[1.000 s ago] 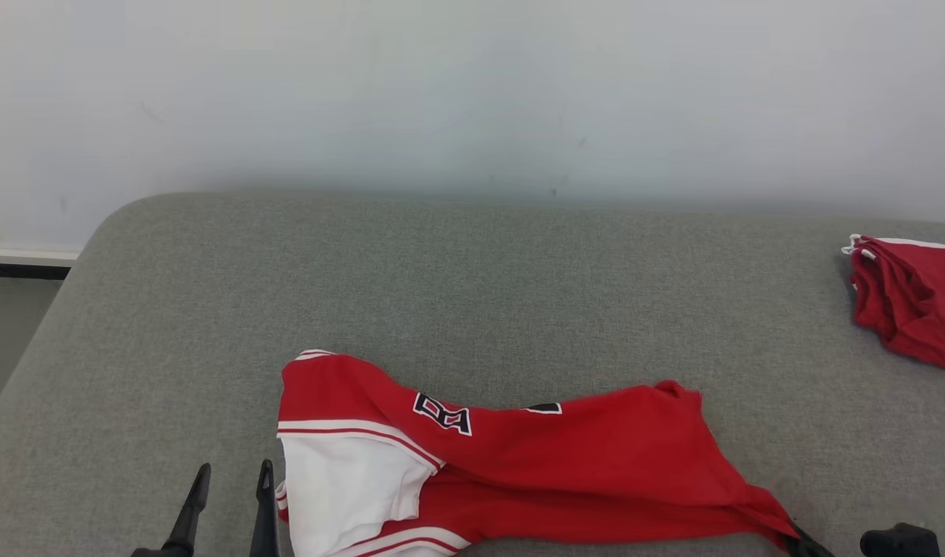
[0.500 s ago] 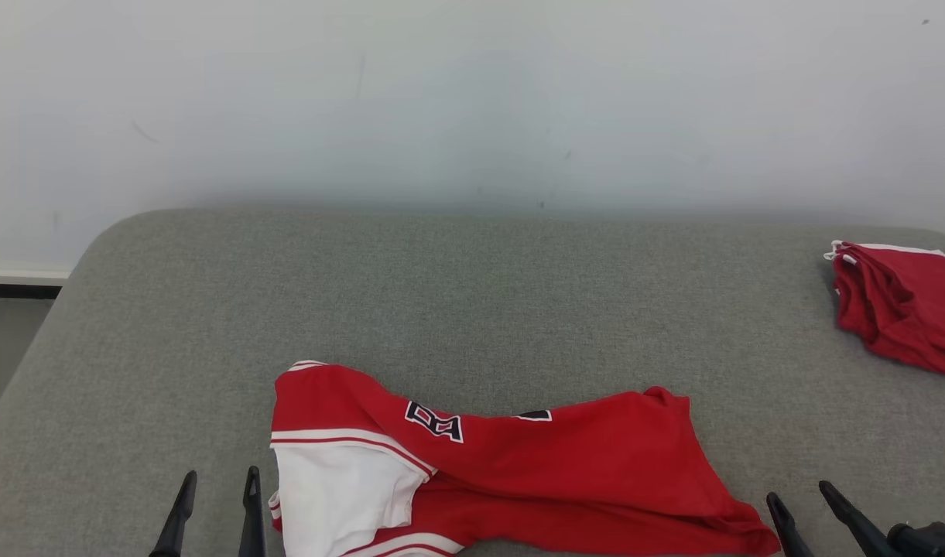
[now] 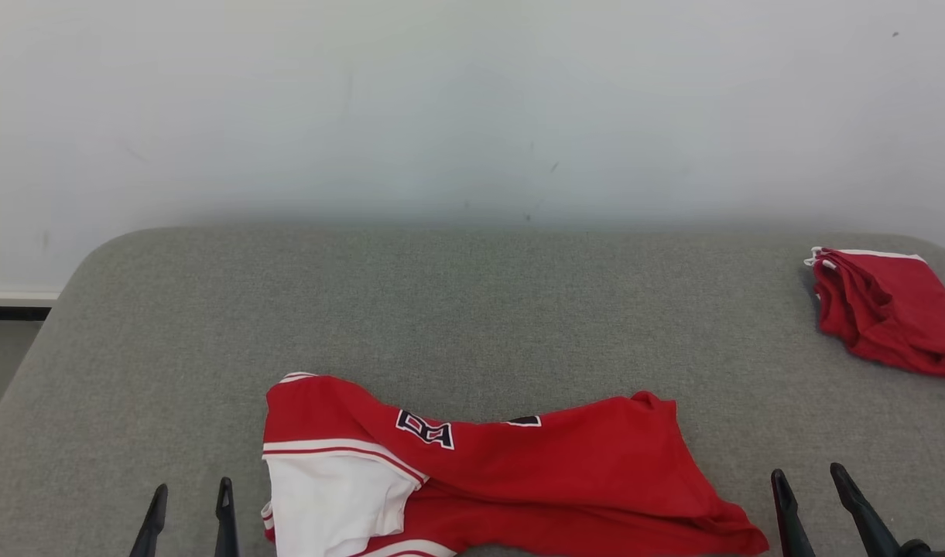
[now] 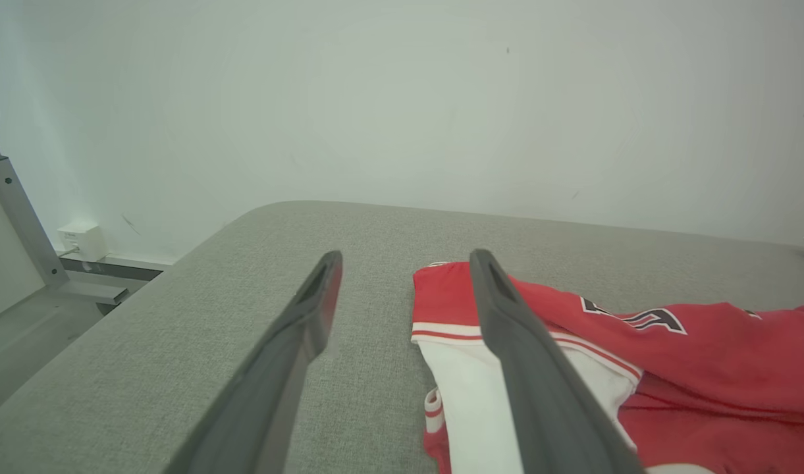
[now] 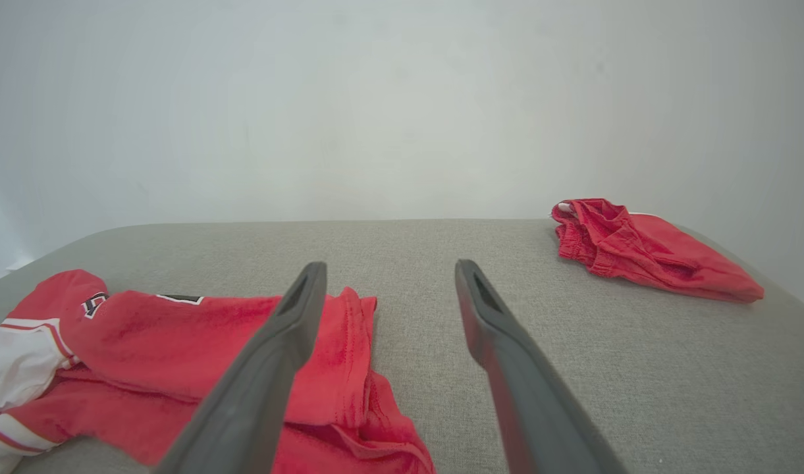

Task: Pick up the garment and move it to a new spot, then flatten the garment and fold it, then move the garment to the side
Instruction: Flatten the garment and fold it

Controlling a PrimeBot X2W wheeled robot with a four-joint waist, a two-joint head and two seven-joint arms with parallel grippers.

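The red garment [image 3: 518,480] lies rumpled on the bench [image 3: 472,309]; left end effector [image 3: 192,487] and right end effector [image 3: 807,472] stand released, empty. Flattening, folding and the sideways move remain.

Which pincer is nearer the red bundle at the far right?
Right. The right pincer is on the same side as the bundle; the left pincer is far left, beyond the jersey.

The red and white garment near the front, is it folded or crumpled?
Crumpled, not folded. The garment lies rumpled on the grey surface, its lettering partly hidden in a crease.
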